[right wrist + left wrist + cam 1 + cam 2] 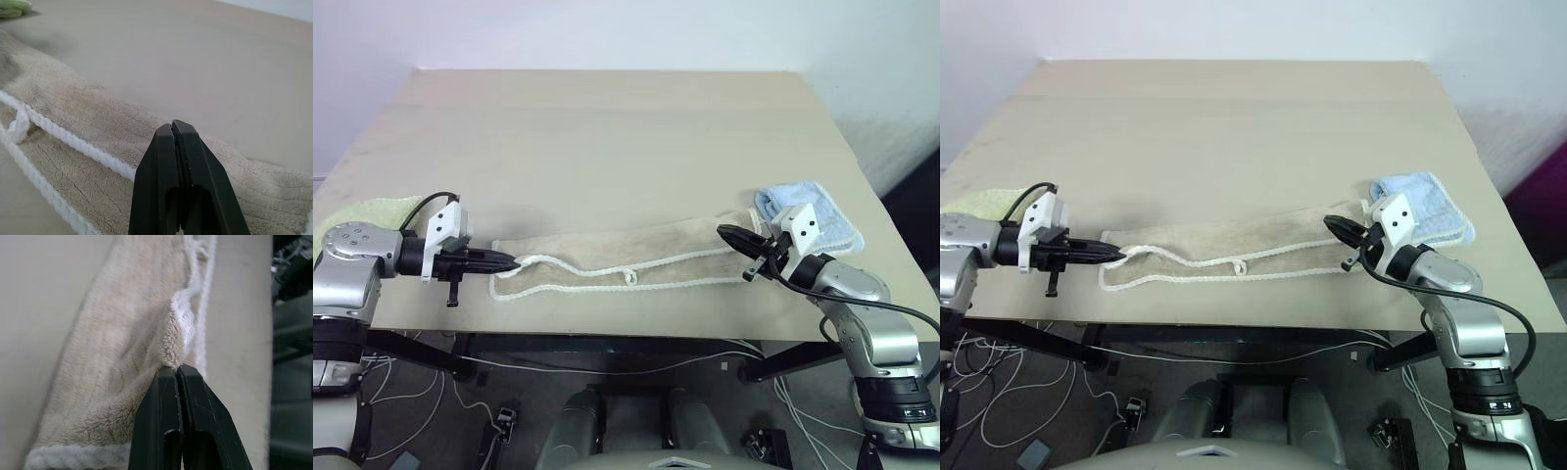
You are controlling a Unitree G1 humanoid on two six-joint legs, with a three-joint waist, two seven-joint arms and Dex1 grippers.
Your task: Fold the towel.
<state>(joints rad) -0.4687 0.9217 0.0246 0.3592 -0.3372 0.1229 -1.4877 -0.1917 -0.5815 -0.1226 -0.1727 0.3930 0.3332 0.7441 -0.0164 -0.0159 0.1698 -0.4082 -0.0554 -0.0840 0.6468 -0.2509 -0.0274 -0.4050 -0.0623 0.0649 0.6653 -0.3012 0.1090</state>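
Note:
The long beige towel, edged with white cord and bearing a small loop, lies stretched left to right along the table's near edge. My left gripper is shut on the towel's left end, and the left wrist view shows a fold of cloth pinched at its tips. My right gripper is shut and sits over the towel's right end. In the right wrist view its tips are closed with the towel lying just beyond them. No cloth is caught there.
A small light blue cloth lies by the right gripper, just past the towel's right end. A pale green cloth lies at the table's left edge behind the left arm. The tan table stretches bare beyond the towel.

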